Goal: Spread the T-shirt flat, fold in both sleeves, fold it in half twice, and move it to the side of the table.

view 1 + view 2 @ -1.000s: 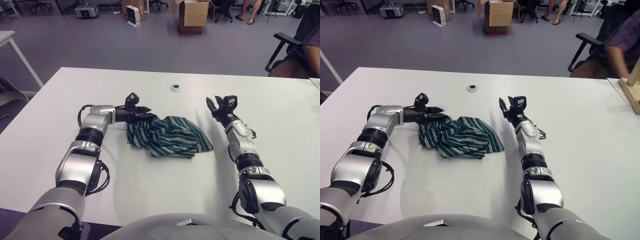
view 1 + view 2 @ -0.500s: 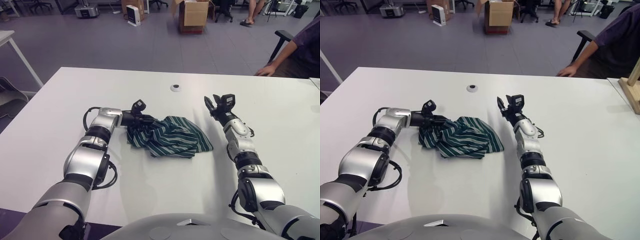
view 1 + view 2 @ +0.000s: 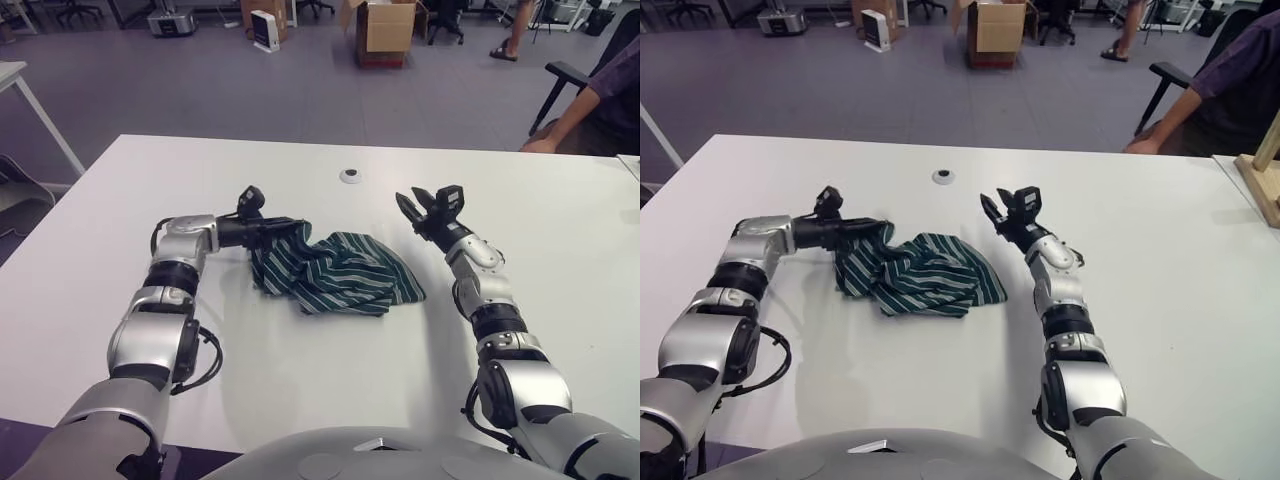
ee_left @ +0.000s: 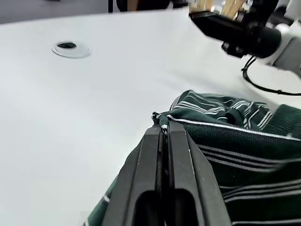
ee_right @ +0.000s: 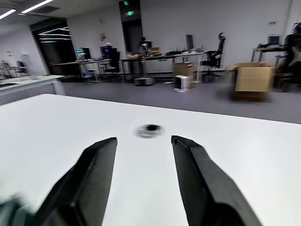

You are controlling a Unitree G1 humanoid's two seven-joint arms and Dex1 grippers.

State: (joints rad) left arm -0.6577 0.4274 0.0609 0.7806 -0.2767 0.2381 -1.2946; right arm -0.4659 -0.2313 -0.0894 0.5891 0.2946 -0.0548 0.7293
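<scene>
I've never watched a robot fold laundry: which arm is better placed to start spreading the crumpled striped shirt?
Left, probably. The left pincer is shut on the T-shirt edge and could pull straight away; the right pincer hangs open, apart from the cloth.

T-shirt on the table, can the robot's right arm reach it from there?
Probably yes. The right end effector is open beside the crumpled T-shirt, apart from it, with only bare table between them.
</scene>
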